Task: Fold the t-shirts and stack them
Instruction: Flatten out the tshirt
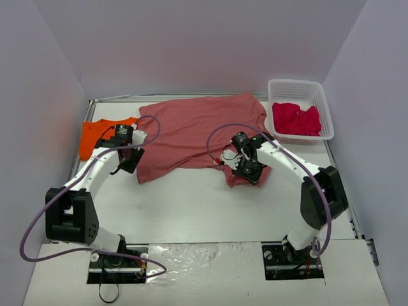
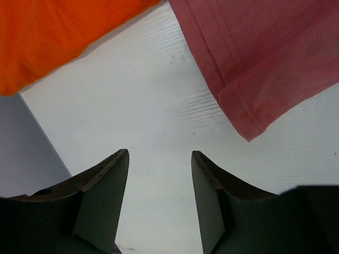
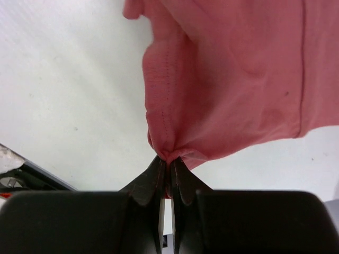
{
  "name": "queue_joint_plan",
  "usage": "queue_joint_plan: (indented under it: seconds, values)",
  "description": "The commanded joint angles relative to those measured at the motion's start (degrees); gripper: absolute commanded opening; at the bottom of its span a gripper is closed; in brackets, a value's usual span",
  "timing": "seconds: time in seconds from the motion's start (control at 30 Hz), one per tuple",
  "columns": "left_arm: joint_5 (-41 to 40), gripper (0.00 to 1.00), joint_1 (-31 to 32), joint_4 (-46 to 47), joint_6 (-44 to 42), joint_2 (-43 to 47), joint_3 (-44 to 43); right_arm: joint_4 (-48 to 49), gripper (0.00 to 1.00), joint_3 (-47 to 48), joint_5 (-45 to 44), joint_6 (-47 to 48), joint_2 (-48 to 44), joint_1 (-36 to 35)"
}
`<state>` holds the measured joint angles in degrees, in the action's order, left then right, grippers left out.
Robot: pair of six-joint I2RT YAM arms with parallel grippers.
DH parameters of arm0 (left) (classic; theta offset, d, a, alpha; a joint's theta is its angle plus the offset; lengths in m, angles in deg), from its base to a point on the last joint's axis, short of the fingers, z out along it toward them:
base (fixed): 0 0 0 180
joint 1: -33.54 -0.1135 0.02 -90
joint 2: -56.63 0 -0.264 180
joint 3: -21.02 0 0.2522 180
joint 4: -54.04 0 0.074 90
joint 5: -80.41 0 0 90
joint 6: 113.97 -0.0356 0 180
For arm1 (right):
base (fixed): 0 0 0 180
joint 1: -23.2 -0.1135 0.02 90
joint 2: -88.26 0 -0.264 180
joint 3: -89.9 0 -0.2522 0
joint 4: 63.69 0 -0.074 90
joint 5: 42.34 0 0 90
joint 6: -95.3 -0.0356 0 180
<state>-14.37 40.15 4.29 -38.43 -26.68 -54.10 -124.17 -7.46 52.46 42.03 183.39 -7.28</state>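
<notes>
A large brick-red t-shirt (image 1: pixel 191 131) lies spread across the back middle of the table. My right gripper (image 3: pixel 169 159) is shut on a bunched bit of its near right hem, and the red cloth (image 3: pixel 228 79) hangs ahead of the jaws. In the top view that right gripper (image 1: pixel 245 169) sits at the shirt's near right corner. An orange t-shirt (image 1: pixel 99 135) lies at the back left. My left gripper (image 2: pixel 159 159) stands open over bare table, between the orange t-shirt (image 2: pixel 47 37) and the red shirt's corner (image 2: pixel 254 69), holding nothing. A crimson-pink t-shirt (image 1: pixel 296 119) is heaped in the basket.
A white plastic basket (image 1: pixel 299 89) stands at the back right corner. Grey walls close in the table on three sides. Purple cables loop over both arms. Bare white tabletop (image 1: pixel 191 204) stretches in front of the shirts.
</notes>
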Motion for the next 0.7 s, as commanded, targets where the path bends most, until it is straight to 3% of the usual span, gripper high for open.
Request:
queue_joint_plan:
  seconds: [0.0,0.27,0.67]
  values:
    - [-0.41,0.5,-0.37,-0.05,0.4,2.1,-1.3,-6.89,0.0,-1.11,-1.19,1.33,-3.63,-0.11]
    - [-0.15,0.49,-0.37,0.22,0.4,2.71,-0.78,-8.65,0.0,-1.82,-1.98,2.47,-7.67,1.47]
    - [0.29,0.49,-0.37,0.39,0.4,2.71,-0.69,-12.43,0.0,-4.01,-1.28,9.14,-9.09,10.7]
